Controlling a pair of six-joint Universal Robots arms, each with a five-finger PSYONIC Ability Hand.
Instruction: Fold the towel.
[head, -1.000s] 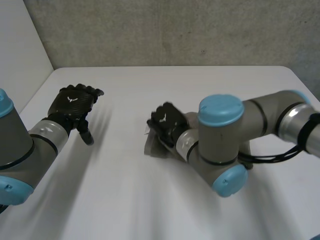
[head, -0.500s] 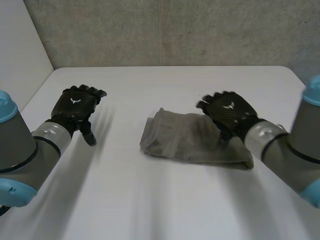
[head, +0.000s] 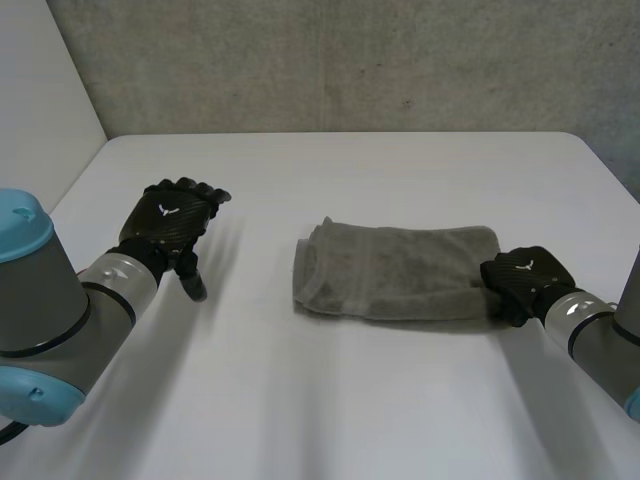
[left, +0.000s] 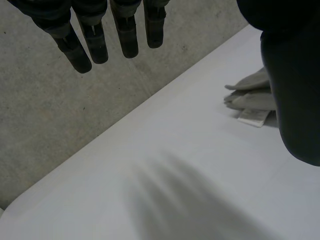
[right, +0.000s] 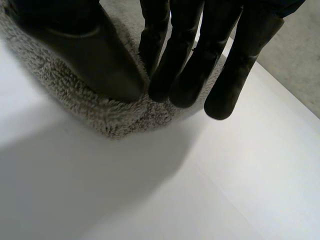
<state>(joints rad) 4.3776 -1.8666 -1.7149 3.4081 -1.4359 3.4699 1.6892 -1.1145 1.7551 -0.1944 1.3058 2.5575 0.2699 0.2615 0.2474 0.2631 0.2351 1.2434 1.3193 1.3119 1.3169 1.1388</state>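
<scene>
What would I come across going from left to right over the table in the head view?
left arm → left hand → towel → right hand, resting on the towel's end → right arm

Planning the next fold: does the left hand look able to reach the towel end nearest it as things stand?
Probably yes: bare table lies between the open left hand and the towel, and the right hand sits at the towel's opposite end.
</scene>
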